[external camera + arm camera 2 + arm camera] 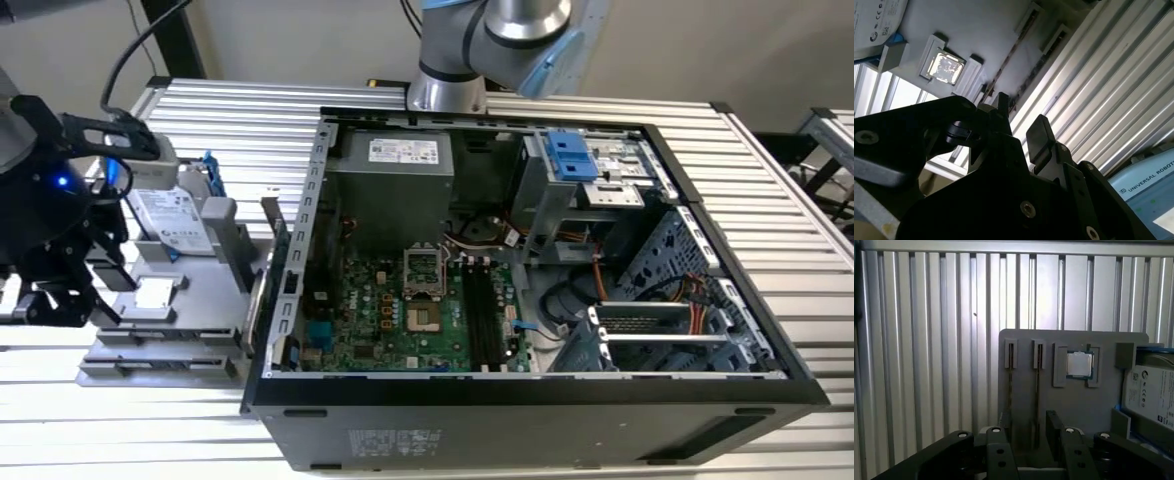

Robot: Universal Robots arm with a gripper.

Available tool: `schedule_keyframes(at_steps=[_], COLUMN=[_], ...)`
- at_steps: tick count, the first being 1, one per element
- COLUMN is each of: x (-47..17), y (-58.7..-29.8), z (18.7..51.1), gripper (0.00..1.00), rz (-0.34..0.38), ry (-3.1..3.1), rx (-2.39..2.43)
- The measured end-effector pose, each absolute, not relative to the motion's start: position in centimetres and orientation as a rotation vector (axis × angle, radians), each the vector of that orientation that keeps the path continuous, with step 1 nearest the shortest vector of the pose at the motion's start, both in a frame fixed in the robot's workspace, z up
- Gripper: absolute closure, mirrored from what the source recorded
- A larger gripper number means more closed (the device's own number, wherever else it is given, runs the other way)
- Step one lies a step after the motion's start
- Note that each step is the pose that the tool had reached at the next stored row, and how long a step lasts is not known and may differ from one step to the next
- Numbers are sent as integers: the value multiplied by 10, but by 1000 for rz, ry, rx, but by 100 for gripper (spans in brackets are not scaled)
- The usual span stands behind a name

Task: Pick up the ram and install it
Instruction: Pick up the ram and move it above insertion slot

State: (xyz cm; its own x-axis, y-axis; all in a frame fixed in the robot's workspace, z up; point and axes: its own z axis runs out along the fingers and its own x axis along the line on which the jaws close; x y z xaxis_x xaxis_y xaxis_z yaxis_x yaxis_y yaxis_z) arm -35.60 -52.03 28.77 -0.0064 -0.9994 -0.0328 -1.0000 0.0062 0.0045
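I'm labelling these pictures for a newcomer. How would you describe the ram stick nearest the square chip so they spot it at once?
Start at the grey holder plate beside the open computer case. Two narrow slots cross it, each holding a thin dark stick on edge. The ram is the one next to the shiny square chip; its twin sits one slot farther.

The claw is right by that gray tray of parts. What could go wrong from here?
The open claw faces two thin ram sticks standing close together in the gray tray; it might bump or grab both. The processor chip and hard drive sit alongside, so a stray approach could strike them.
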Motion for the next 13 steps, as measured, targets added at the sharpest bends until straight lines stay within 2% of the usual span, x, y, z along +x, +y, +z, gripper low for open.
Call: schedule_keyframes(at_steps=[13], x=[-355], y=[-523], z=[264], gripper=[0], rz=[41], ry=[2212], rx=[-2202])
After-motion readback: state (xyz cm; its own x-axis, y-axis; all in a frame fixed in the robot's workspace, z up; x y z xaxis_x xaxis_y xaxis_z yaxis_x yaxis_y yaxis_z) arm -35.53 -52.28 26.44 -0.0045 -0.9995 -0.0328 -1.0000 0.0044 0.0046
